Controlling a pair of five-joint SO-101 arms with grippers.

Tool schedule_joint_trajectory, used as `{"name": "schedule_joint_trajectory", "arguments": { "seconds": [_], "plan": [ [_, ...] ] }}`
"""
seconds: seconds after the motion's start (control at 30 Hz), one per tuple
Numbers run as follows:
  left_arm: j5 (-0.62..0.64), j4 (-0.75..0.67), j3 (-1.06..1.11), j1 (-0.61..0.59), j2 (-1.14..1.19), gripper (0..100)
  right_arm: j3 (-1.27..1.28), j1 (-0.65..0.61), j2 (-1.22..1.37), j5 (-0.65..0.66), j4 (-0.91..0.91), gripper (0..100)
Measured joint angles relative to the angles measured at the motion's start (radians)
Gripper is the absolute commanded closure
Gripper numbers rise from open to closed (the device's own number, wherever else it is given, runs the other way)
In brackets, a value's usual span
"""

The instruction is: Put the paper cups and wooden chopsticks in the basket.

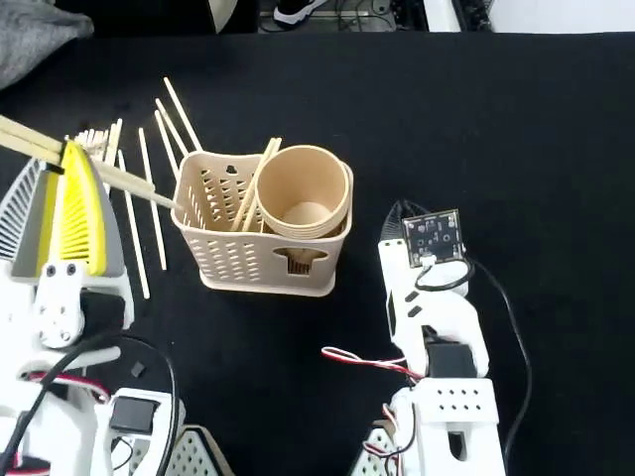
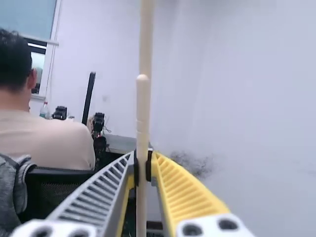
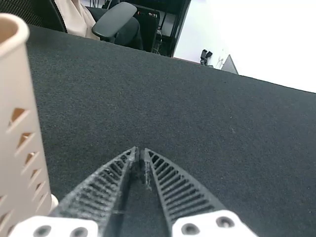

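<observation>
1. Wooden sticks first, far left. The left gripper (image 1: 71, 149) is clamped tight on a held pair (image 1: 119, 177) of chopsticks, with no gap showing beside the wood. The left wrist view shows the two sticks pinched one behind the other between the grey and yellow fingers. The pair is lifted off the black cloth (image 1: 496, 129), and its far tips reach the left rim of the basket (image 1: 248, 263).
2. My handling read: the sticks are light, stiff, thin and smooth. The grip sits partway along, so a long end sticks out on each side. I judge they could pivot or scissor apart if a tip knocks the rim. I would lead them in tip-down.
3. Loose chopsticks (image 1: 152, 198) lie fanned on the cloth just left of the basket. Several cross or lie close together. They are flat and low to the cloth, so pinching one alone looks fiddly. A grip near mid-length should balance best.
4. Basket: perforated plastic, upright and probably light enough to slide if shoved. Stowed sticks (image 1: 253, 188) lean inside its left half.
5. Paper cups (image 1: 303, 193) are nested in its right half, mouths up. They have thin walls and would crush easily, so I would not press on them.
6. The right gripper (image 3: 140, 155) sits low over the cloth right of the basket. Its fingers are drawn together at the tips and hold nothing.
</observation>
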Motion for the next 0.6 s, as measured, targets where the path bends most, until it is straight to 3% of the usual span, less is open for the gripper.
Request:
{"name": "schedule_joint_trajectory", "arguments": {
  "seconds": [0.6],
  "plan": [
    [0.012,0.048,0.252,-0.002,0.0,97,0.002,0.0,0.0,0.0,0.0,98.7]
  ]
}}
